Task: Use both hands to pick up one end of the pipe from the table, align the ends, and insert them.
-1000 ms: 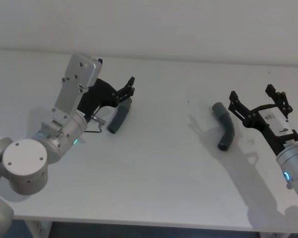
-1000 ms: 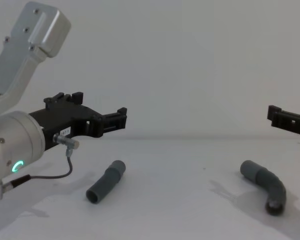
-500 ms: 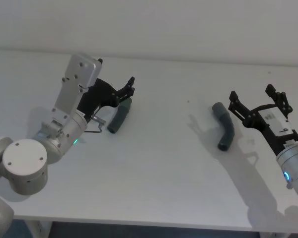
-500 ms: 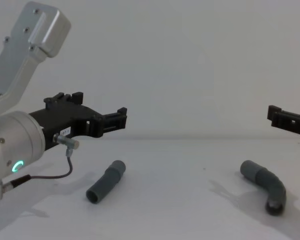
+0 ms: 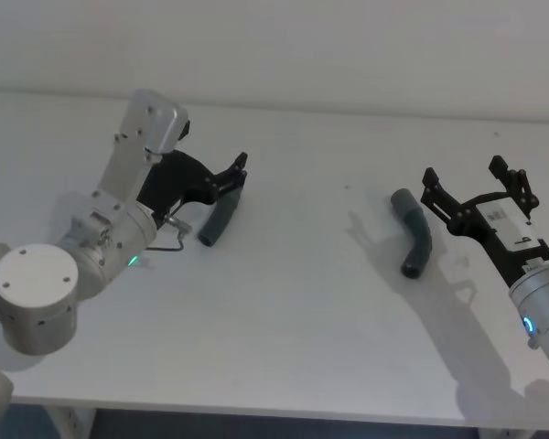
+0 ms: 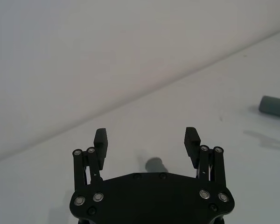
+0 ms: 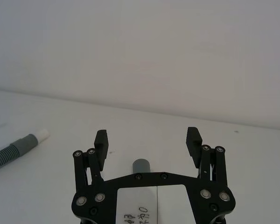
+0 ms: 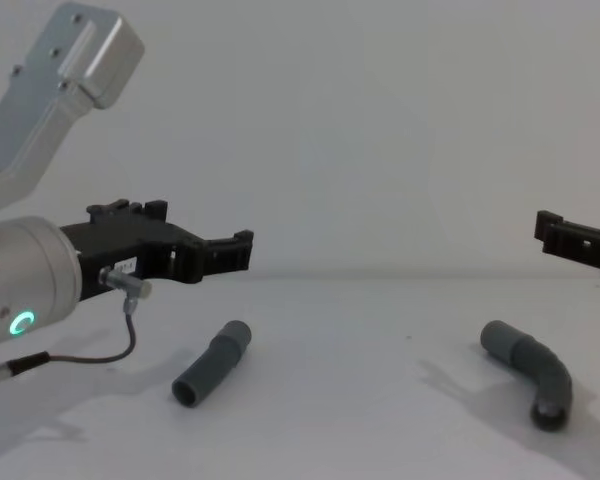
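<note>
Head view: left gripper (image 5: 236,174) hangs above the dark grey, nearly straight pipe piece (image 5: 220,218) lying on the matte white surface (image 5: 284,311). The right gripper (image 5: 464,174) is just beside the elbow-bent piece (image 5: 416,240). Chest view: both pieces lie flat, well apart. Wrist views: both sets of black jaws spread wide, holding nothing.

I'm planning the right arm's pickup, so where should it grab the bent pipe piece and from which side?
Probably grip the bent piece on its leg nearer the robot, right end effector coming from above, fingers across its width. It lies flat on the table, so only a top approach fits, and the wider far end is left free.
</note>
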Tool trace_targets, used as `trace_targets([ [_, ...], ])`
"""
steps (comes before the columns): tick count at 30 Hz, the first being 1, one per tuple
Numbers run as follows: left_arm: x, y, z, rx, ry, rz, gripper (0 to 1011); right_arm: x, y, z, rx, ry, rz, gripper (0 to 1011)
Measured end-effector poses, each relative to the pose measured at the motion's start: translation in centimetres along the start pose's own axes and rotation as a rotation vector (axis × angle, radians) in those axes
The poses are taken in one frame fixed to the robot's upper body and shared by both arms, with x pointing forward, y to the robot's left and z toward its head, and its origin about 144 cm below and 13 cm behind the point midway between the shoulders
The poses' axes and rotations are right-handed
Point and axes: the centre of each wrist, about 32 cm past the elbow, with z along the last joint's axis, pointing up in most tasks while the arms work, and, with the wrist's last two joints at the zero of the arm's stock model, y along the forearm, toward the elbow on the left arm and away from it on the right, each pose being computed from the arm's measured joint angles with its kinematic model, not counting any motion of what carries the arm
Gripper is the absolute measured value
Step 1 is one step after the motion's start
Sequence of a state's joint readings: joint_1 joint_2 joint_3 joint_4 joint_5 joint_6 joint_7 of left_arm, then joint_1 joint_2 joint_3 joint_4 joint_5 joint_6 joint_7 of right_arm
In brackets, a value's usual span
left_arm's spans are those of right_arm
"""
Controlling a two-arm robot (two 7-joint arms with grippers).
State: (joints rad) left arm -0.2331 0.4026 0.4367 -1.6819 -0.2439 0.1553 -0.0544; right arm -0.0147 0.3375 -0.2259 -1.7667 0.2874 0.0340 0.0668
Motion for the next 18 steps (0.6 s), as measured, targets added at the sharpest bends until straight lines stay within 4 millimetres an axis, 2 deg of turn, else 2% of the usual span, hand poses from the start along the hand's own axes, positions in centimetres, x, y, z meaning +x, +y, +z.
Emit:
trace_targets([
  [18, 1.9, 0.7, 3.0, 0.213, 0.021, -0.104, 1001, 0.0, 0.0, 0.0, 0.0, 0.0, 0.0, 1000],
])
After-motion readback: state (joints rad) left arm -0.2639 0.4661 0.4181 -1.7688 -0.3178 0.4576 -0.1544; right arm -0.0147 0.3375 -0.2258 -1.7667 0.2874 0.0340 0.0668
